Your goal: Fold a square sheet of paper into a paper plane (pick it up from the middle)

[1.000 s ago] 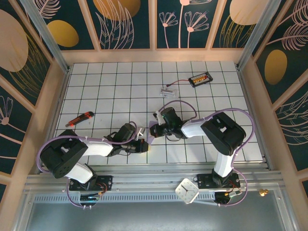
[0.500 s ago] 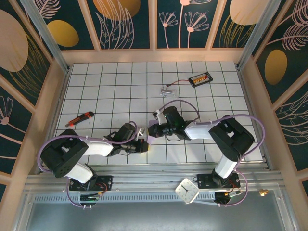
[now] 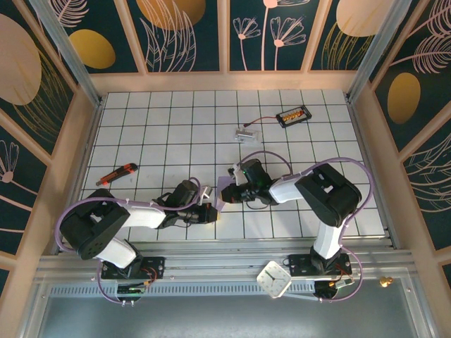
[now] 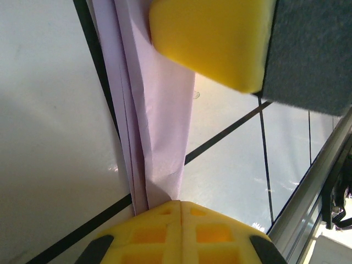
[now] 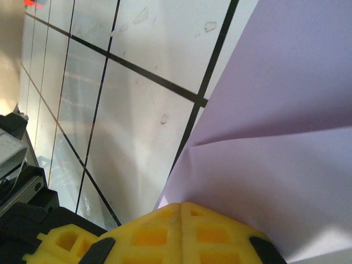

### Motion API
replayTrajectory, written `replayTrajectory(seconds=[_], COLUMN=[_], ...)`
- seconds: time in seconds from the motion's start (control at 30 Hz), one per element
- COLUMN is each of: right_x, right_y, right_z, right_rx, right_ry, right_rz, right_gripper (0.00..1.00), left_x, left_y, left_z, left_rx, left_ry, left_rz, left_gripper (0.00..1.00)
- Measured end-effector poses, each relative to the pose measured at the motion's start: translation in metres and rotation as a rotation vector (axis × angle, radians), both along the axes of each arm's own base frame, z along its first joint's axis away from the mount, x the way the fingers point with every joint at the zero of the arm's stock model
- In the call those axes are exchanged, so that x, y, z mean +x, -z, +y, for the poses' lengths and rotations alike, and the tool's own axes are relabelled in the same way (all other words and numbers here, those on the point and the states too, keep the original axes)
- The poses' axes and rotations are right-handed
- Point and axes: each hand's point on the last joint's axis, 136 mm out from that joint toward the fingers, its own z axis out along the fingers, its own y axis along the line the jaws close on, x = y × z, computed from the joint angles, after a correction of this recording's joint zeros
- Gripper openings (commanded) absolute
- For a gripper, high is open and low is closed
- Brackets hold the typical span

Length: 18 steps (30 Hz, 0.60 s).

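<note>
The paper [image 3: 219, 201] is found on the near middle of the tiled table [image 3: 317, 148], between the two arms; it is seen as lavender and already creased; in the left wrist view it is shown as a narrow strip of several stacked layers [image 4: 159, 110] held in the gripper's jaws, its long axis running from one yellow pad to the other. The left gripper [image 3: 206, 210] is placed at the near-left end of the paper with its jaws almost shut; the strip is caught between the fingers [image 4: 212, 38], so it is judged that the paper is being pinched. The right gripper [image 3: 227, 191] is set at the far-right end; from its wrist camera a broad slanted fold of paper [image 5: 286, 110] is seen passing over the lower pad [image 5: 181, 231]; the other pad is not shown, so whether the jaws are wide or closed cannot be told. Both tools are at the paper, neither clearly nearer; the next crease is judged to depend on the strip's axis lying along the line between them. A red box cutter [image 3: 116, 174] lies well apart on the left.
</note>
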Motion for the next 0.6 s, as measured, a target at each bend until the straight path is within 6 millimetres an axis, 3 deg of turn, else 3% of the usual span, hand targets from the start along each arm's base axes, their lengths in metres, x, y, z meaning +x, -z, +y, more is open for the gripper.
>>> replayTrajectory(seconds=[0.6], right_x=[0.042], right_y=[0.000], right_z=[-0.023], right_rx=[0.040], right_ry=[0.110], right_rz=[0.041], right_gripper=[0.01], left_x=[-0.001], left_y=[0.001], left_z=[0.000], left_rx=[-0.010], left_ry=[0.008], left_rz=[0.006], left_gripper=[0.00])
